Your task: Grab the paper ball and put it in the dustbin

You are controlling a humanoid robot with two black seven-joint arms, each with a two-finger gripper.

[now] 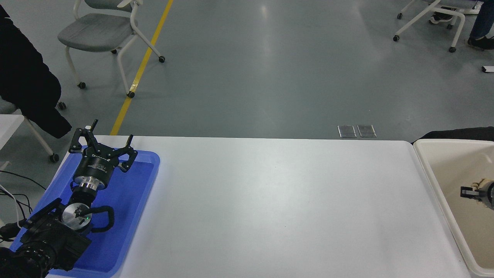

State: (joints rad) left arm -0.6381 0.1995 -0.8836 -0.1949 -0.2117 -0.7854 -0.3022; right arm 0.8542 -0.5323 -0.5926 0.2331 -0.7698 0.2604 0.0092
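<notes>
At 3 o'clock, the right gripper (467,191) hangs over the dustbin (432,170), jaws apparently pinching the paper ball (481,183), with the bin floor directly below.

Far beyond the left pincer (112,134), a smooth grey floor (247,77) with soft patches of glare from overhead light. Straight ahead of the pincer, a yellow line (143,61) running away across it. Just left of that line, a grey chair (96,31) on a white wheeled frame. Well off to the pincer's right, two small metal plates (356,131) set in the floor; farther still, in the far right corner, another wheeled chair (428,17).
</notes>
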